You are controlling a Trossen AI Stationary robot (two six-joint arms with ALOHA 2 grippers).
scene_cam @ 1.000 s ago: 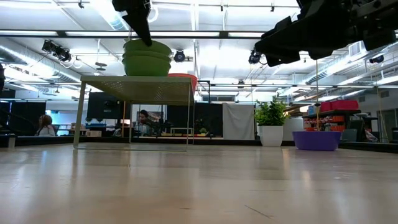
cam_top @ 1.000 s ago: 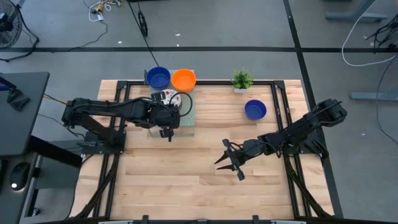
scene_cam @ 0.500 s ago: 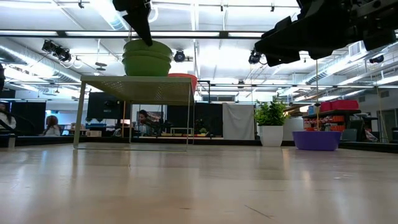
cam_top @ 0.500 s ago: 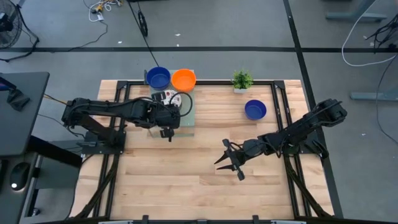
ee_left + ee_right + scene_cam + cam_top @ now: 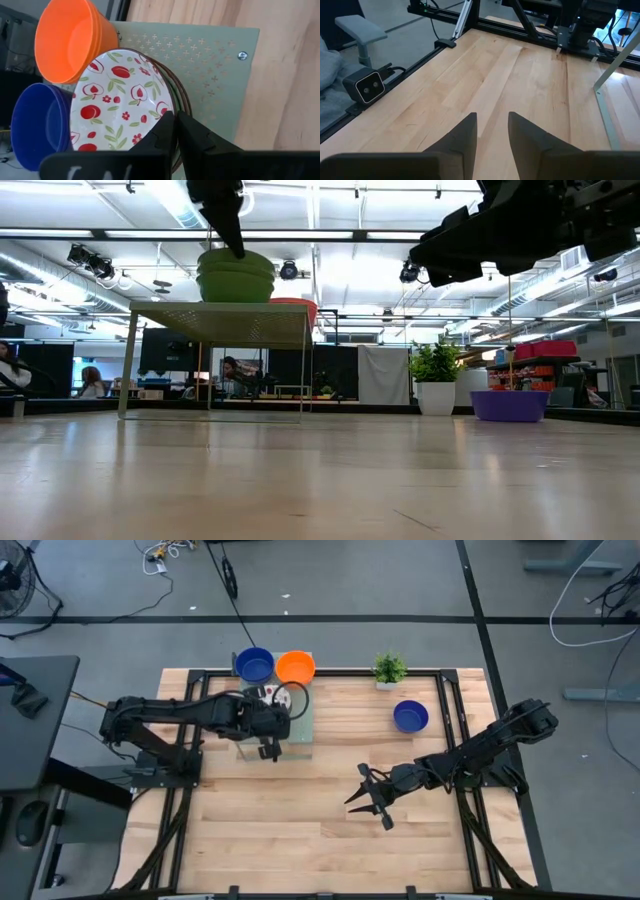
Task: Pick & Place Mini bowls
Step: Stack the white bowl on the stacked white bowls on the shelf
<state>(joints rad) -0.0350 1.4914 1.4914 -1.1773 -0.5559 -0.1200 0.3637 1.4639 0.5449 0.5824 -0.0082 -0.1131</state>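
A stack of mini bowls (image 5: 120, 100), the top one white with a red floral pattern, sits on a pale green perforated stand (image 5: 215, 65). An orange bowl (image 5: 295, 667) and a blue bowl (image 5: 254, 664) stand beside it at the far end. In the low view the stack (image 5: 237, 275) looks green from the side. My left gripper (image 5: 175, 122) is over the stack, shut on nothing, just above the top bowl's rim. Another blue bowl (image 5: 410, 716) rests on the table to the right. My right gripper (image 5: 362, 798) hovers open over the table's middle, touching nothing. My left gripper is at the rim (image 5: 172, 107) of the floral bowl on the side away from the orange and blue bowls. Both fingers are together, with no rim between them. The fingers come from above, pointing down (image 5: 235, 240). The bowl sits on the stack.
A small green potted plant (image 5: 390, 668) stands at the table's far edge. Black frame rails (image 5: 450, 710) run along the table's sides. Bare wood lies in front of the stand and under my right gripper (image 5: 492, 130). People show in the room beyond.
My left gripper has shifted slightly toward the table's far edge over the stack. The bowls and my right arm have kept still.
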